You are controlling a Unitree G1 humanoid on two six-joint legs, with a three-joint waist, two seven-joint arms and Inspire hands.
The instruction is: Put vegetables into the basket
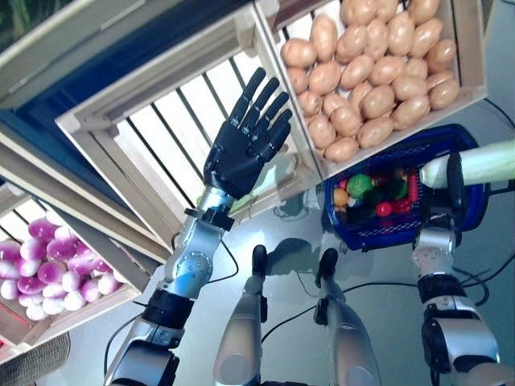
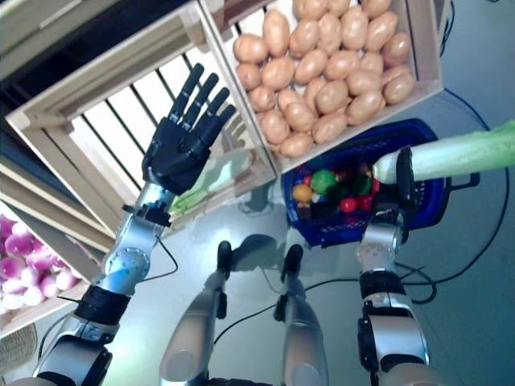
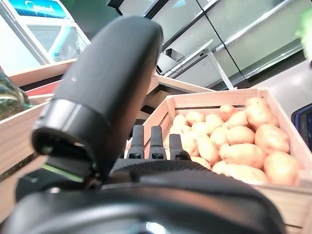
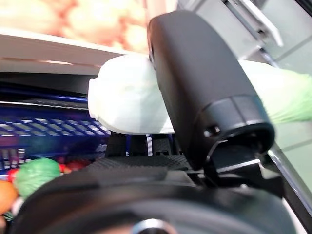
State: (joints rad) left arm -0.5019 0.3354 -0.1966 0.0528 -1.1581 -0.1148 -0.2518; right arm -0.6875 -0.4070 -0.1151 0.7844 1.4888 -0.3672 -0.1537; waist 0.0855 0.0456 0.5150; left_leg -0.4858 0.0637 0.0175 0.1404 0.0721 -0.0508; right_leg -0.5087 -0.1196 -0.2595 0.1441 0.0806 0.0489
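My right hand [image 2: 409, 178] at right of frame grips a pale leek [image 2: 451, 156] above the blue basket [image 2: 338, 229]; my left hand [image 1: 241, 145], centre-left, has fingers spread

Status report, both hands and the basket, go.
Left hand open, empty, over the slatted crate. Right hand shut on the leek, above the blue basket. Nothing blocking the drop.

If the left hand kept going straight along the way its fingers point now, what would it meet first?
Probably the slatted floor of the empty wooden crate. The open left hand points up across it, fingers straight. Farther on that line stands the divider before the wooden crate of brown potatoes. Depth is unclear, so it might pass above the slats.
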